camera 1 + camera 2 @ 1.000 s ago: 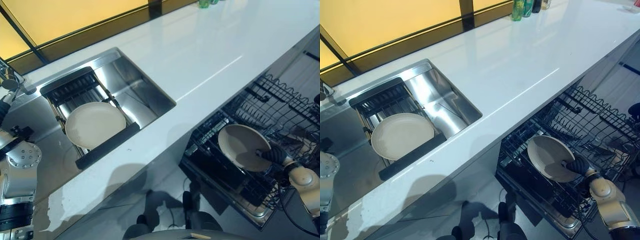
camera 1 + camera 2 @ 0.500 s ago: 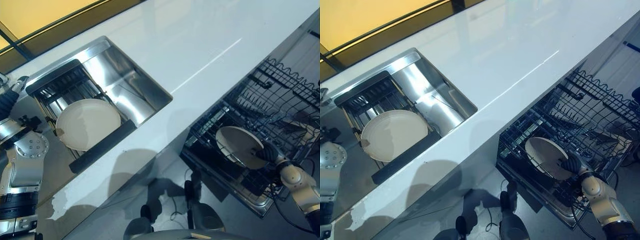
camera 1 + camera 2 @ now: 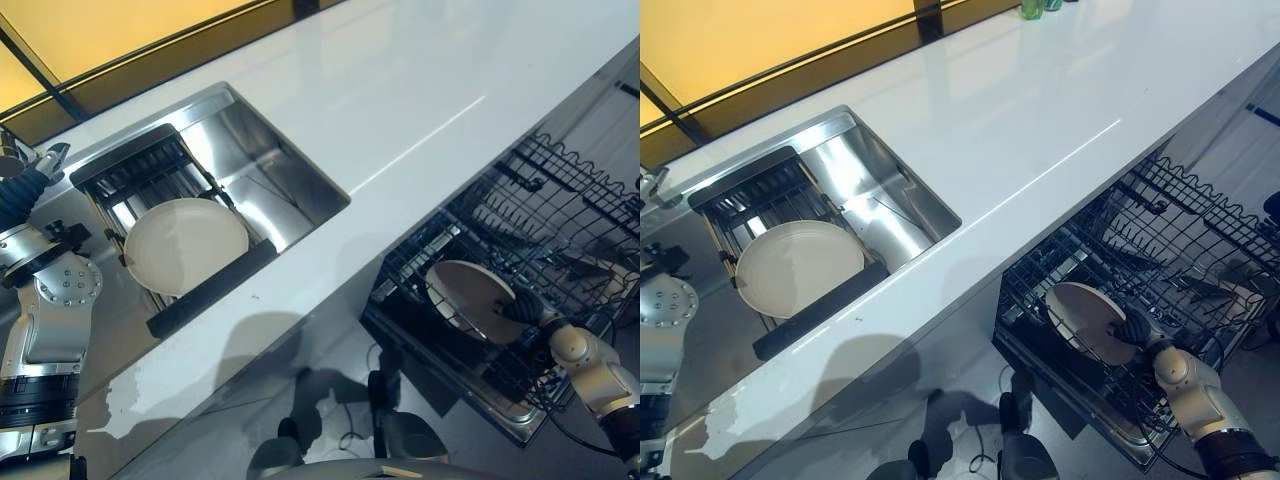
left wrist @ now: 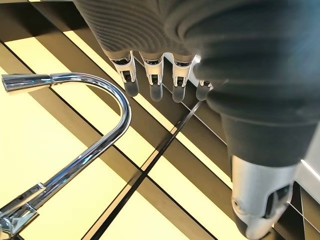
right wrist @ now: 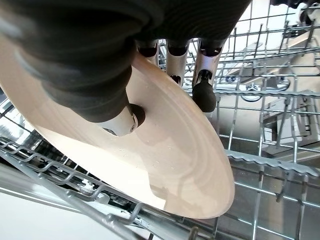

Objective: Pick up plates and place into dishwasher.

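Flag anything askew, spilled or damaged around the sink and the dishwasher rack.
Water is spilled on the counter's front edge by the sink. One plate lies flat on the sink rack; the right hand pinches the other plate, tilted, in the dishwasher rack. No breakage visible.

Kitchen: white counter [image 3: 400,100] with steel sink [image 3: 270,170] and faucet [image 4: 75,130] at left, open dishwasher rack [image 3: 1160,250] at right.

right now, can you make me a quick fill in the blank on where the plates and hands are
1. The right hand pinches a cream plate inside the wire ____ of the dishwasher.
2. The second plate lies on a rack across the ____.
3. The left hand, fingers straight, is raised near the chrome ____.

Missing words: rack; sink; faucet
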